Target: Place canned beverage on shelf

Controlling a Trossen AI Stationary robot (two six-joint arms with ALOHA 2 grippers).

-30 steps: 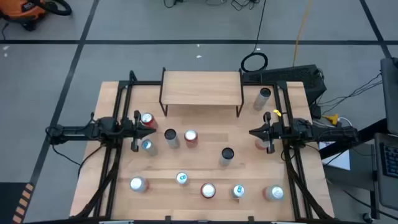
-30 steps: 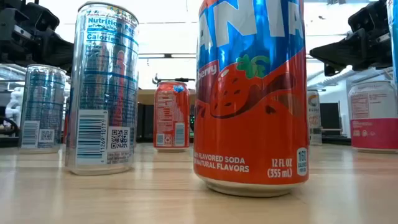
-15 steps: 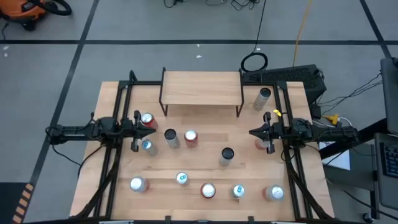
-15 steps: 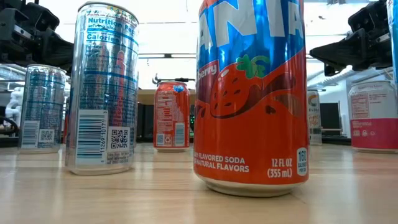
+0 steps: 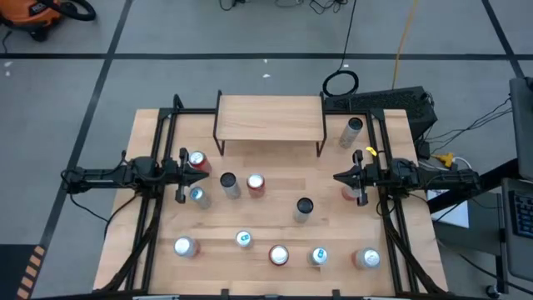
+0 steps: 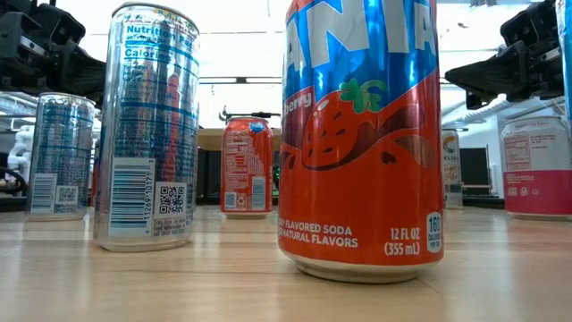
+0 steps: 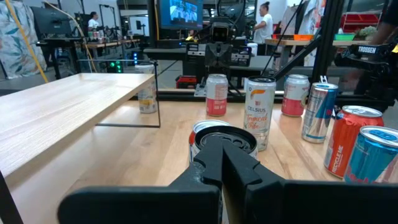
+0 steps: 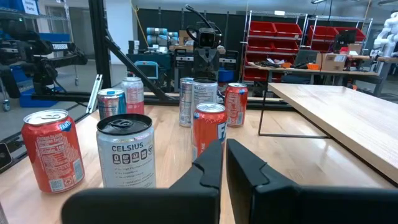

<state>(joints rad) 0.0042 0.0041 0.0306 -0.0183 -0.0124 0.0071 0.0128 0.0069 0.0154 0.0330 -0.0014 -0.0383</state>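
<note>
At the far edge of the wooden surface [image 5: 333, 242], centred between the two arms: the shelf [image 5: 269, 117], a light wooden board on thin black legs, with nothing on its top. At the left side of the surface: left gripper [image 5: 205, 167], closed and holding nothing, pointing toward the middle, just beside a red-rimmed can [image 5: 197, 159] and a blue-topped can [image 5: 197, 195]. At the right side: right gripper [image 5: 337, 177], likewise closed and empty, pointing inward toward the left one, well apart from it. Between the grippers: a dark-topped can [image 5: 228, 183] touching or just beside a red can [image 5: 255, 184], and a second dark-topped can [image 5: 304, 207] nearer the right gripper. Beside the shelf's right end: a lone silver can [image 5: 353, 130], upright. Along the near edge: a row of five upright cans, from a silver can [image 5: 184, 247] at the left to a red-and-white can [image 5: 369, 259] at the right. At table height, closest to the lens: a strawberry soda can [image 6: 362, 134], with a tall silver can [image 6: 147, 125] to its left. All cans upright on the surface, none on the shelf.
</note>
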